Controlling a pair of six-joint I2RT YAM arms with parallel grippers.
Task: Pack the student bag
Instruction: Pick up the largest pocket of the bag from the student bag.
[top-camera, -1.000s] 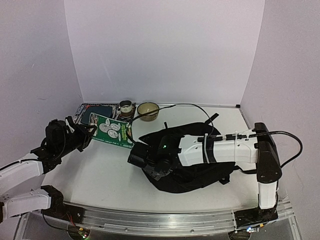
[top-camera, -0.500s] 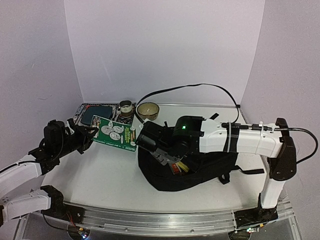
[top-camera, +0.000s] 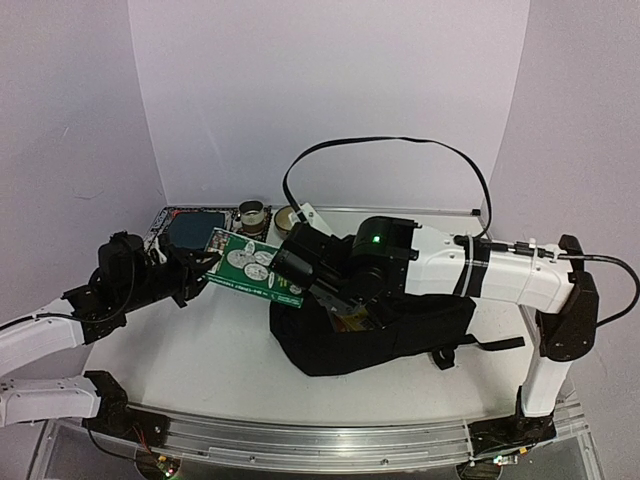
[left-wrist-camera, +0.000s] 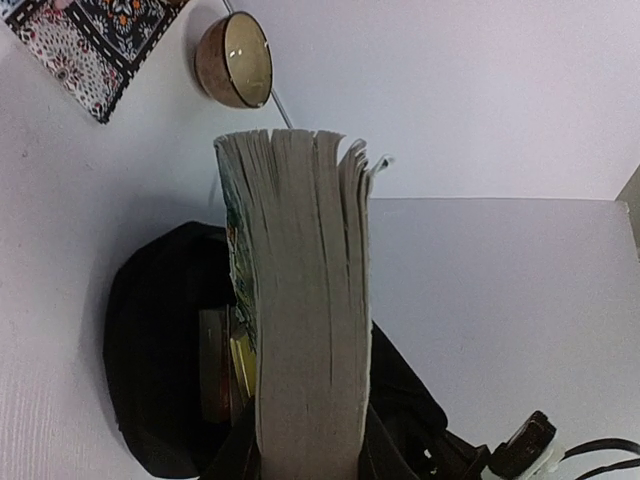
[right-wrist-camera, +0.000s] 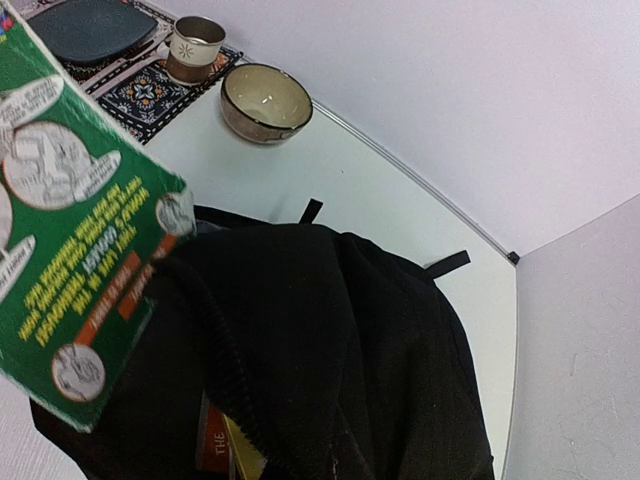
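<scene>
The student bag (top-camera: 400, 335) lies on the table (top-camera: 200, 350) at the centre-right of the overhead view, a soft black heap with its mouth turned toward the left of the frame. The right gripper (top-camera: 300, 265) is closed tight, and in its wrist view a ridge of the black fabric runs up toward the camera, so it appears to be pinching the rim of the opening and lifting it. Book spines (right-wrist-camera: 225, 445), yellow and red, show inside the mouth.

The left gripper (top-camera: 195, 272) is clamped on a thick green book (top-camera: 255, 270), held above the table at the centre-left with its far end just at the raised rim. From the left wrist the page block (left-wrist-camera: 300, 300) stands upright, with the dark opening of the bag (left-wrist-camera: 160, 400) beyond it.

The bag is limp cloth: it will sag and fold wherever it is not held, so the stitched rim or zip edge looks like the best place to grip it, pulled up and outward. The paperback seems heavy for its size and slightly flexible, with glossy covers that could slip. A bowl (right-wrist-camera: 265, 100) and a cup (right-wrist-camera: 193, 45) sit at the upper left of the right wrist view, apart from the bag.
</scene>
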